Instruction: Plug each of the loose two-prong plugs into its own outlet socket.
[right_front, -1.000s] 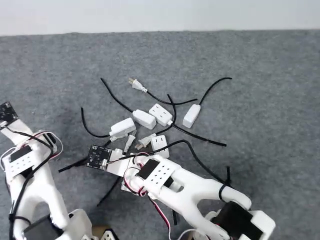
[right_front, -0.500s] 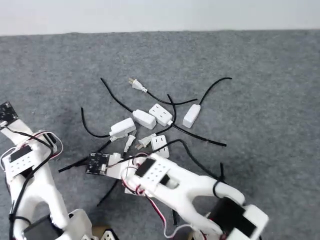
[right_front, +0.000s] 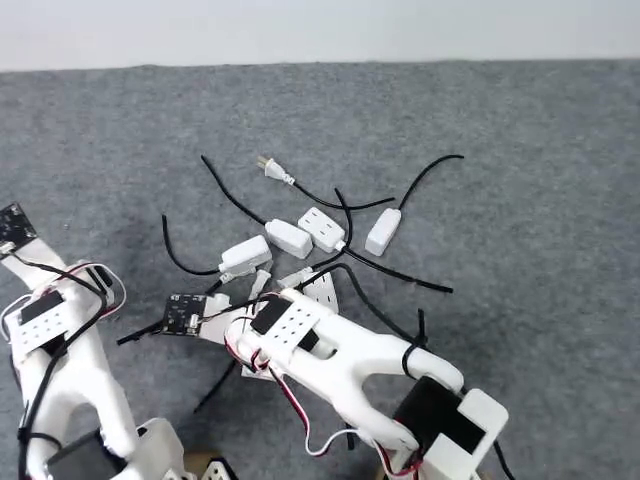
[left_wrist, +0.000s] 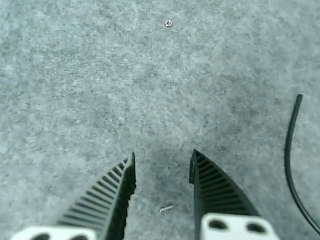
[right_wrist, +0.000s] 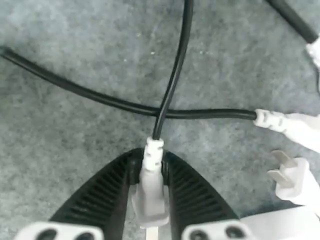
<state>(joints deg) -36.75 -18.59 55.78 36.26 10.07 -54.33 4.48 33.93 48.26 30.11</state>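
**Two end effectors: the right one is gripping a plug, the left one is standing open**

Two arms are standing at the near edge of the grey surface (right_front: 520, 150). The right arm (right_front: 340, 360) is stretching over the middle of the surface, and the left arm (right_front: 60, 360) is standing well apart from the pile of parts.

The right end effector (right_wrist: 150, 155) is closing on a white plug (right_wrist: 149, 192). Both ribbed fingers are pressing the sides of this plug. Its black cable (right_wrist: 172, 80) is running away from the fingers and is crossing another cable (right_wrist: 75, 90) on the surface. A second plug (right_wrist: 300, 187) is lying just beside the right end effector, with its two prongs showing.

The left end effector (left_wrist: 162, 165) is hanging with its fingers apart and nothing between them, above bare surface. One thin black wire (left_wrist: 291, 150) is lying near it.

In the high view, one socket (right_front: 322, 290) is lying just in front of the right arm. Some more white sockets are lying a little farther, one (right_front: 322, 228) touching a white block and one (right_front: 383, 230) alone, with black cables crossing among them. A far plug (right_front: 266, 165) is lying apart from the others, on the far side of the pile, unplugged.
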